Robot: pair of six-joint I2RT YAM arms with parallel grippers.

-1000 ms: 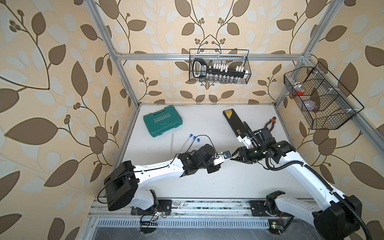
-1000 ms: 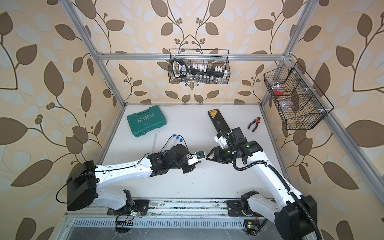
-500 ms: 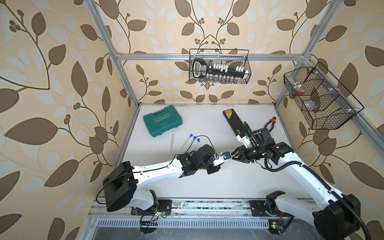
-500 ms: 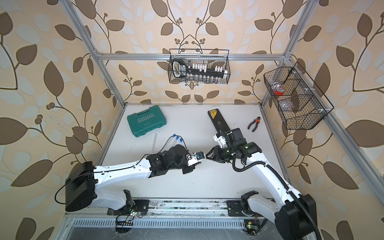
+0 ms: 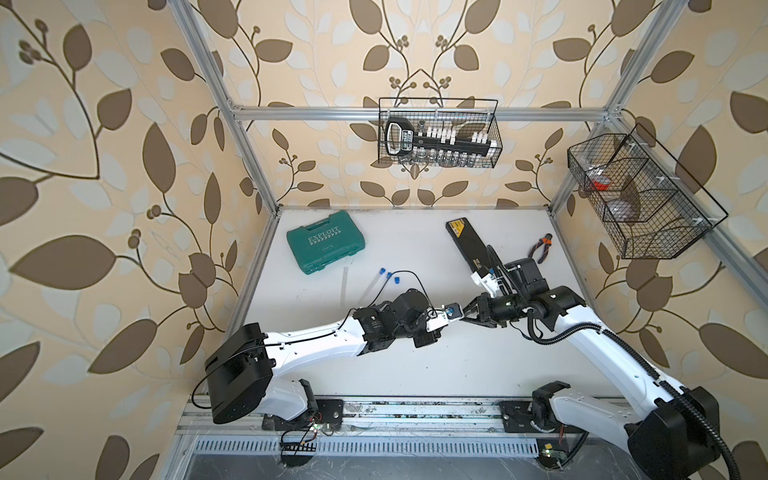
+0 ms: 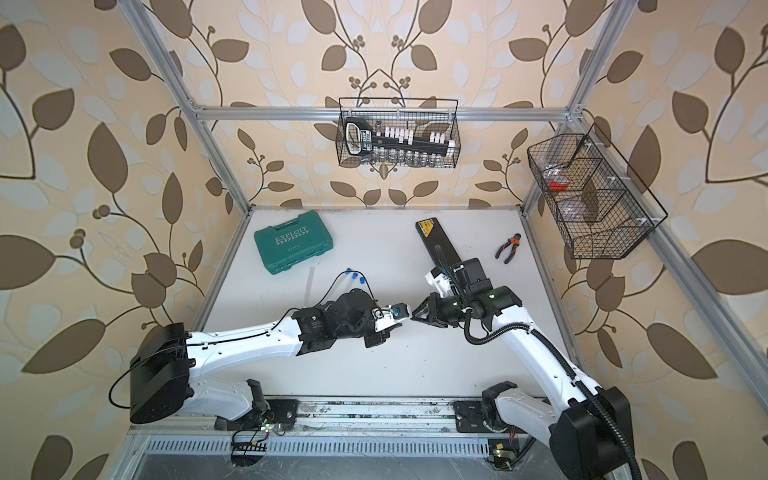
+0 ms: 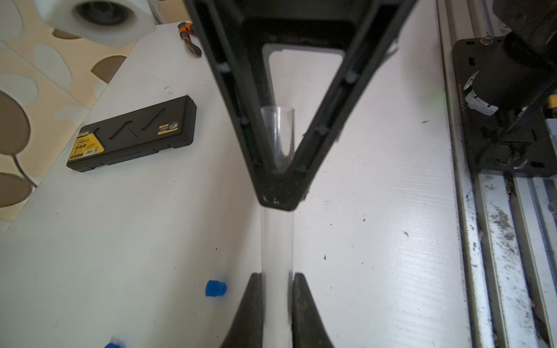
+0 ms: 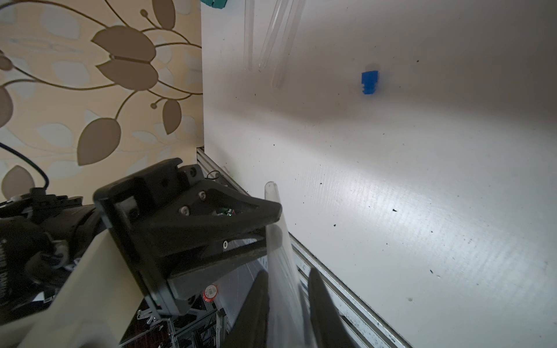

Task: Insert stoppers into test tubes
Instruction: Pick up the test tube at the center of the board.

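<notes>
near the centre of the white tabletop [image 5: 457,374], a touch toward 3 o'clock, both arms meet on one slim clear transparent test tube [image 7: 277,241], held off the surface. the left gripper [image 7: 276,275] is clamped on it, and the tube's rounded end pokes out past its fingers in the right wrist view. the right gripper [image 8: 287,272] has its jaws drawn in against the same tube, whose open end sits inside the v of its fingers. a tiny bright blue plastic stopper [image 7: 215,288] lies loose on the table near the held tube. toward 10 o'clock three more clear tubes [image 8: 272,33] lie side by side, with small blue stoppers [image 5: 389,274] by their far ends; whether any is seated i cannot tell. a teal plastic tool case [image 5: 326,247] lies at 11 o'clock.
</notes>
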